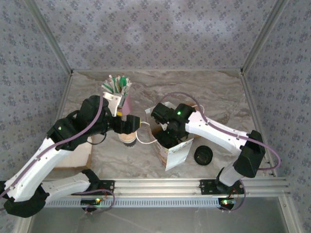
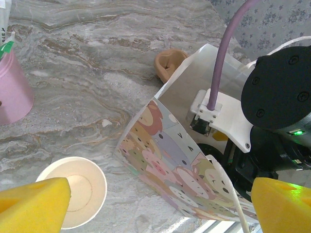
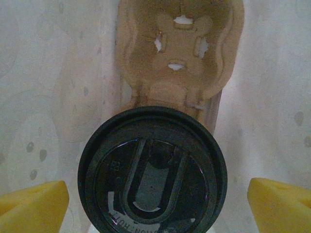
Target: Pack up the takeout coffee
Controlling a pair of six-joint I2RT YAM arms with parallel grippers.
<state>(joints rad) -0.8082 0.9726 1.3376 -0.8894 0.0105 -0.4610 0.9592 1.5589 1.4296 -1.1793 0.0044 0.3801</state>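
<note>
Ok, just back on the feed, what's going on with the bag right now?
The right gripper is open, down inside the paper bag, over a black lid beside the cardboard carrier. The left gripper, also open, hovers near an uncovered paper cup on the table beside the bag. A second black lid lies on the table right of the bag. Neither gripper holds anything.

Lower rim of black lid [image 3: 152, 170] cut off between my right pads [image 3: 31, 206]; paper cup [image 2: 80, 189] rim partly behind my left pad [image 2: 34, 204]; lid lettering partly legible.
</note>
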